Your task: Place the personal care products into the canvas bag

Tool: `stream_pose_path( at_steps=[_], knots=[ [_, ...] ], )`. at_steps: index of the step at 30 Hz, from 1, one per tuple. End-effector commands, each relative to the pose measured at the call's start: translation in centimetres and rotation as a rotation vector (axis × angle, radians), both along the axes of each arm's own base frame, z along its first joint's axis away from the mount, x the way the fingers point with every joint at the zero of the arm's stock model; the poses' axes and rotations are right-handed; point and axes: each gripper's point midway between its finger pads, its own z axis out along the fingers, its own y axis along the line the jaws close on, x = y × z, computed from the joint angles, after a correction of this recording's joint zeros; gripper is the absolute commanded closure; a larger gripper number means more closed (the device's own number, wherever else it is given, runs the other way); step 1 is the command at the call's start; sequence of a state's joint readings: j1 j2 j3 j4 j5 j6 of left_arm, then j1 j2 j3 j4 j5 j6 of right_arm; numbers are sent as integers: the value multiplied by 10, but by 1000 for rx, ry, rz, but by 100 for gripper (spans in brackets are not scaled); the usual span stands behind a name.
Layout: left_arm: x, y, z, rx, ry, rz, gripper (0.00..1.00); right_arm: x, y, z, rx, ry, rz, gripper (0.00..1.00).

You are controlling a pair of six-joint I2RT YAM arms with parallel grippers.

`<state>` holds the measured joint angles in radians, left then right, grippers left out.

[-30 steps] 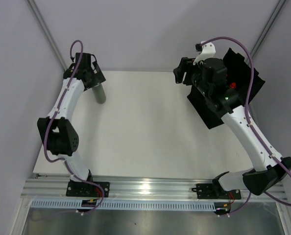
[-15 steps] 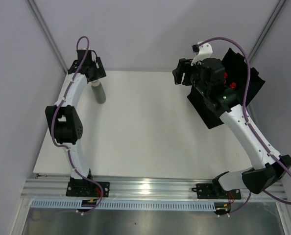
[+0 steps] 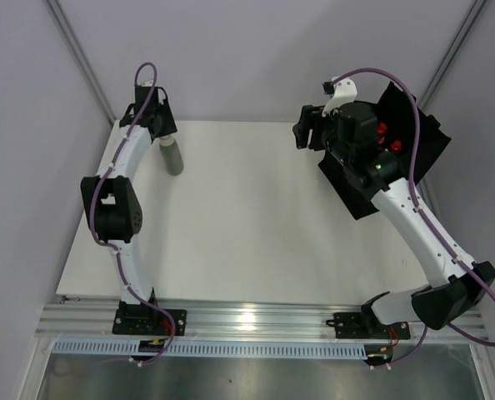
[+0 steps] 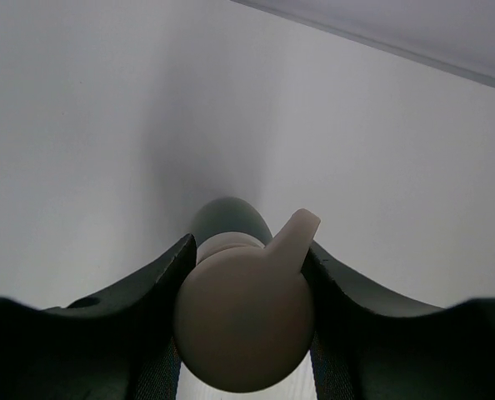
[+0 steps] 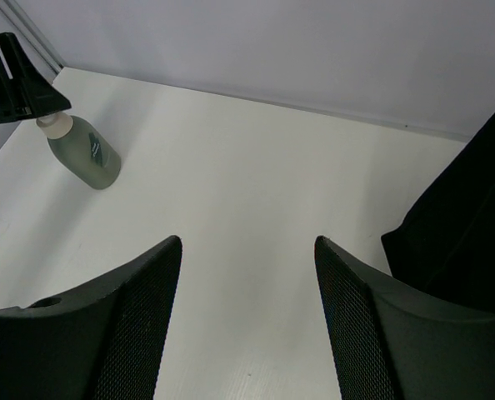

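A grey-green bottle (image 3: 173, 157) with a cream cap (image 4: 243, 321) stands on the white table at the back left. My left gripper (image 3: 157, 125) is shut on that cap, and in the left wrist view both fingers (image 4: 160, 279) press its sides. The bottle (image 5: 87, 152) also shows in the right wrist view, with the left gripper (image 5: 18, 92) at its cap. The black canvas bag (image 3: 357, 198) sits at the back right, with two red-capped products (image 3: 382, 129) showing inside. My right gripper (image 3: 307, 133) hangs open and empty above the table, just left of the bag (image 5: 472, 225).
The table's back edge meets a grey wall (image 5: 272, 50) close behind the bottle and the bag. A diagonal frame post (image 3: 81, 58) runs up at the back left. Bare white tabletop (image 3: 247, 217) lies between the two arms.
The left arm has reached further back over the bottle's cap and its jaws have closed onto it. The right gripper has barely shifted.
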<state>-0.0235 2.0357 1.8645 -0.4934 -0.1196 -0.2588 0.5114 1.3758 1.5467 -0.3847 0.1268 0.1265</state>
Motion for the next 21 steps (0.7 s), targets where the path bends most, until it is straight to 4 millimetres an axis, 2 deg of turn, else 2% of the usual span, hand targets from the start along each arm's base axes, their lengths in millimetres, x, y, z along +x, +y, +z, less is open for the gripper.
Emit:
stream_pose_path(
  at_steps=[1, 2, 5, 6, 8, 9, 10, 12, 13, 15, 16, 17, 18, 20, 21],
  knots=[
    [-8, -17, 34, 14, -55, -55, 84, 3, -1, 3, -2, -22, -11, 31],
    [-11, -21, 39, 15, -57, -70, 91, 4, 0, 4, 3, -23, -9, 31],
    [-22, -43, 46, -13, -44, -114, 100, 4, 2, 5, 22, -17, -10, 31],
    [-29, -48, 45, -16, -25, -118, 99, 4, 2, 3, 23, -11, -9, 31],
    [-39, -71, 45, -25, -10, -151, 99, 2, 0, 3, 32, 0, -18, 31],
    [-46, -79, 51, -32, -11, -165, 99, 1, 0, 0, 34, 9, -21, 31],
    [-54, -98, 51, -38, -4, -204, 99, 0, 0, -1, 39, 13, -19, 31],
    [-67, -118, 62, -54, -19, -242, 99, -3, -1, -8, 41, 35, -24, 31],
    [-75, -136, 62, -64, -15, -270, 99, -6, -3, -6, 46, 33, -28, 31],
    [-88, -153, 60, -87, 1, -307, 99, -10, -6, -12, 51, 53, -36, 31],
    [-97, -167, 65, -111, -2, -328, 99, -13, -8, -19, 44, 67, -44, 31],
    [-103, -175, 67, -124, -1, -342, 99, -18, -12, -17, 49, 64, -50, 31],
    [-115, -191, 58, -137, 27, -379, 99, -21, -15, -18, 54, 65, -60, 31],
    [-127, -205, 60, -150, 27, -404, 99, -26, -20, -25, 53, 76, -75, 31],
    [-139, -217, 48, -147, 56, -430, 99, -31, -24, -21, 62, 66, -82, 31]
  ],
)
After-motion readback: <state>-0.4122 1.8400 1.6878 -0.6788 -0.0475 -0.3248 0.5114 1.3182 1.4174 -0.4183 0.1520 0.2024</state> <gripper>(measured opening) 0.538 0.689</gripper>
